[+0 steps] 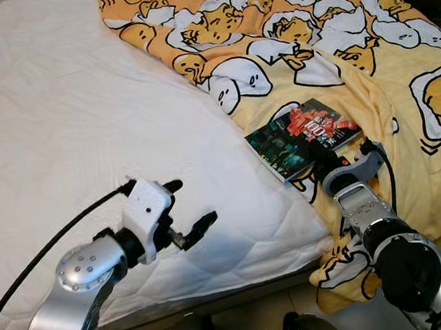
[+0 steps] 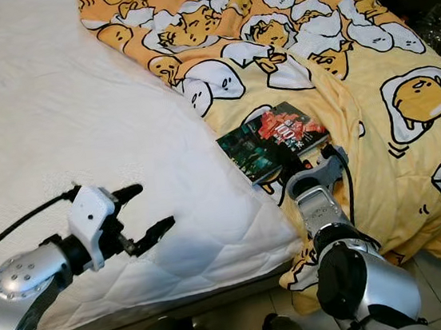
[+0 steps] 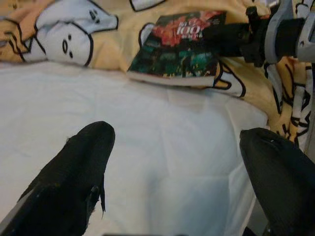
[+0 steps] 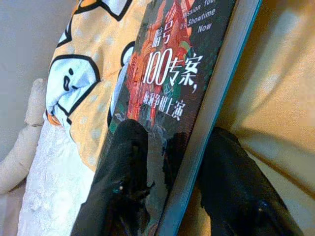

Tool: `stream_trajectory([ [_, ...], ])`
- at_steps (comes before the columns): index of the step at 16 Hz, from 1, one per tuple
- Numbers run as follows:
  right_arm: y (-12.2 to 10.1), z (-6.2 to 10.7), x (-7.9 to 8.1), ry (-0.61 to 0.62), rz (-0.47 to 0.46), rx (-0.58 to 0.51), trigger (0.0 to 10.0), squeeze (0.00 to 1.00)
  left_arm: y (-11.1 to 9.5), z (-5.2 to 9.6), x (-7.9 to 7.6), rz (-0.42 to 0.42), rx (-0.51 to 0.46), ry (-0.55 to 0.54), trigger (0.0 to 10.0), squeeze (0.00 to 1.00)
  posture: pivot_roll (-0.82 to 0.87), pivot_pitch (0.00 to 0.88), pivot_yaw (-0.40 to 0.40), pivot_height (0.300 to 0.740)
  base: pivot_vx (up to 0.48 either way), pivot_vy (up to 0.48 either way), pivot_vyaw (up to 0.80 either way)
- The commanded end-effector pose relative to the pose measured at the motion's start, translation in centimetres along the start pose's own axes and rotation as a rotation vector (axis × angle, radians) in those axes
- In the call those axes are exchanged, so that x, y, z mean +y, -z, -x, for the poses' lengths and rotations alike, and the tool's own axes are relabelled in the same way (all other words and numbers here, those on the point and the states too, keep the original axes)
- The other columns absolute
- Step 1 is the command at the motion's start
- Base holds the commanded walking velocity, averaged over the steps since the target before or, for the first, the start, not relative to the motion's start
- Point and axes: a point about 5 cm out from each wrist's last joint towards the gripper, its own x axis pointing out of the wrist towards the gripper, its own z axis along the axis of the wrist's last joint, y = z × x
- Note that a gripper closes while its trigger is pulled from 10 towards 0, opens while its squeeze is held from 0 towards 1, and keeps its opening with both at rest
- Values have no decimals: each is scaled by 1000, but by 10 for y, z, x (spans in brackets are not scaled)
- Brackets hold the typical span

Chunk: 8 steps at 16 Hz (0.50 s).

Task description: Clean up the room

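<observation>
A dark paperback book [image 1: 301,135] with red and green cover art lies on the yellow egg-print blanket [image 1: 334,38], by the blanket's edge on the bed. My right gripper [image 1: 320,159] is at the book's near edge. In the right wrist view one black finger [image 4: 125,162] is over the cover with a gap and the other is beyond the edge, so it is still open around the book [image 4: 172,73]. My left gripper [image 1: 194,200] hovers open over the bare white mattress [image 1: 53,113], left of the book [image 3: 177,49], with nothing between its fingers [image 3: 83,162].
The rumpled blanket covers the bed's right half and hangs over the front edge toward the tiled floor [image 1: 263,313]. A black cable [image 1: 53,242] trails from my left wrist across the mattress. The bed's front edge is right below my arms.
</observation>
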Motion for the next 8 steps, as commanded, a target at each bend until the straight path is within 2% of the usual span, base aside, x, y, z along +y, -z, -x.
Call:
stream_trajectory([
  [1, -7, -4, 9, -38, 10, -25, 0, 0, 4, -1, -2, 0, 15, 12, 10000, 565, 225, 159, 26, 740, 0, 0, 0],
  [8, -5, -4, 5, 24, 31, -5, 0, 0, 3, -4, -2, -6, 7, 5, 10000, 565, 221, 141, 16, 740, 0, 0, 0],
])
